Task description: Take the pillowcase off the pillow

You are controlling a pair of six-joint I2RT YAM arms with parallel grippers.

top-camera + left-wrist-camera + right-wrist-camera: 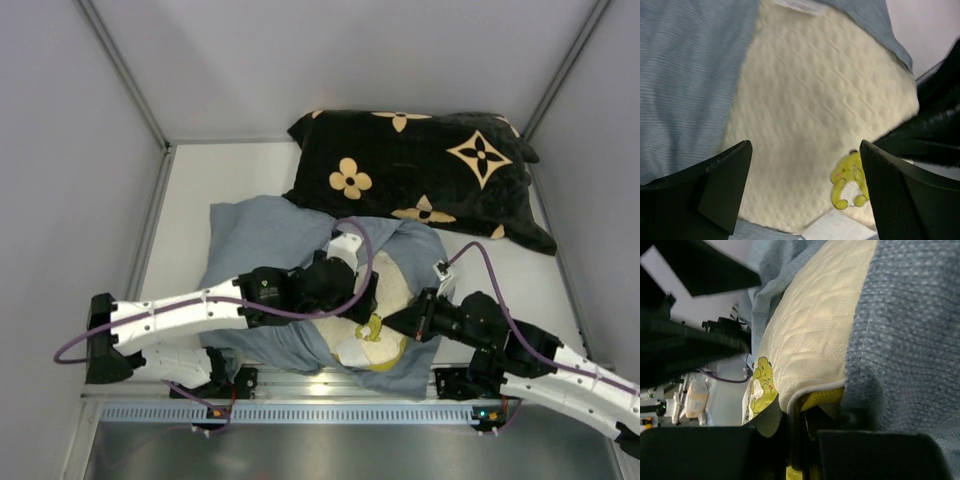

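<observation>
Top view: the pillowcase [265,235] lies rumpled, grey-blue face up, mid-tabletop [190,195], with the black cushion [420,165] at its 1 o'clock. The cream pillow [392,285] pokes out of the cover toward 5 o'clock. My left gripper [362,297] sits over the bare pillow from 9 o'clock. My right gripper [400,322] meets the pillow's near edge from 4 o'clock.

Left wrist view: the jaws stand wide apart, holding nothing, and the knit pillow face fills the gap between them. The pillowcase covers the 9 to 11 o'clock side, beyond the left-hand finger rather than between the two. The green-yellow emblem [850,180] lies just inside the right-hand finger.

Right wrist view: the jaws are together, clamped on the pillow's edge where the yellow-green piping [815,399] runs. The cover's hem lies just beside them at 1 o'clock, and I cannot tell whether a fold of it is caught too.

My read: the step is stripping the cover back while the right arm anchors the pillow. I'd hold that clamp firm, shift the left jaws toward 10 o'clock onto fabric alone and pinch a good fold near the hem. Then I'd pull away from the anchor low and steady, so the pillow isn't dragged along
</observation>
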